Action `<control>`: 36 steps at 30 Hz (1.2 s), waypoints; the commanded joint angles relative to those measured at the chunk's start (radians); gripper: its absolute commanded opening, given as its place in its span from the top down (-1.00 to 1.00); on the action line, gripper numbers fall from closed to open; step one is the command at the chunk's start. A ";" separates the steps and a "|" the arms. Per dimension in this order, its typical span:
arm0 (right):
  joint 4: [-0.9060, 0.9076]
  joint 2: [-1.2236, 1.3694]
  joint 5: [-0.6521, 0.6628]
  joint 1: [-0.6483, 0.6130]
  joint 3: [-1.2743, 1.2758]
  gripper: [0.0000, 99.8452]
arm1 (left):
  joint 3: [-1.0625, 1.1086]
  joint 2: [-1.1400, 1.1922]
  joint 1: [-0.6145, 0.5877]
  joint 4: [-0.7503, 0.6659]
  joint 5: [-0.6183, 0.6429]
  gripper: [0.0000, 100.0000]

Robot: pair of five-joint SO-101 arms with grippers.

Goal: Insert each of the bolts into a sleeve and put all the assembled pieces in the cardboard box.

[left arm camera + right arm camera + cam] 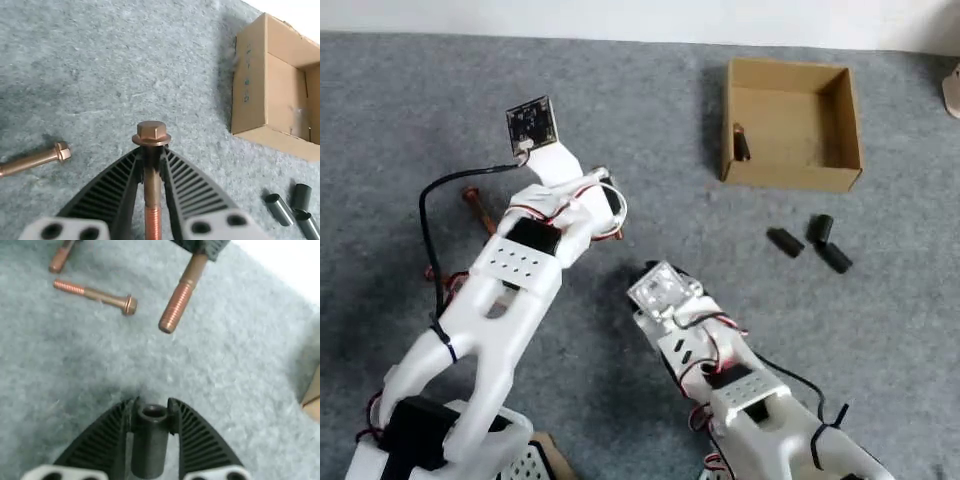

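Observation:
My left gripper (151, 154) is shut on a copper bolt (152, 180), whose hex head (151, 134) sticks out past the fingertips. My right gripper (151, 409) is shut on a black sleeve (150, 437) with its open end facing outward. In the right wrist view the held bolt (179, 296) hangs threaded end down, a little ahead of the sleeve and apart from it. A loose bolt (95, 294) lies on the carpet, and part of another (61, 257) lies beyond it. The cardboard box (790, 125) stands at the far right with one dark piece (741, 145) inside.
Three black sleeves (785, 242) (819, 228) (836, 258) lie on the grey carpet just in front of the box. A loose bolt (475, 205) lies left of the left arm (520, 270). The right arm (720, 370) comes in from the near right.

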 commanded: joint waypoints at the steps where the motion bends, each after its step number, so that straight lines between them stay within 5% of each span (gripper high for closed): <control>1: -0.068 -0.031 0.011 -0.002 0.015 0.99 | -0.019 -0.054 0.015 -0.026 0.012 0.99; 10: -0.070 -0.031 0.003 0.068 0.015 0.99 | 0.059 -0.205 0.033 -0.040 0.081 0.99; 19: -0.220 -0.031 0.003 0.064 0.062 0.99 | 0.340 -0.418 0.067 -0.322 0.005 0.99; 36: -0.243 -0.031 0.008 -0.004 0.062 0.99 | 0.357 -0.437 0.120 -0.327 0.011 0.99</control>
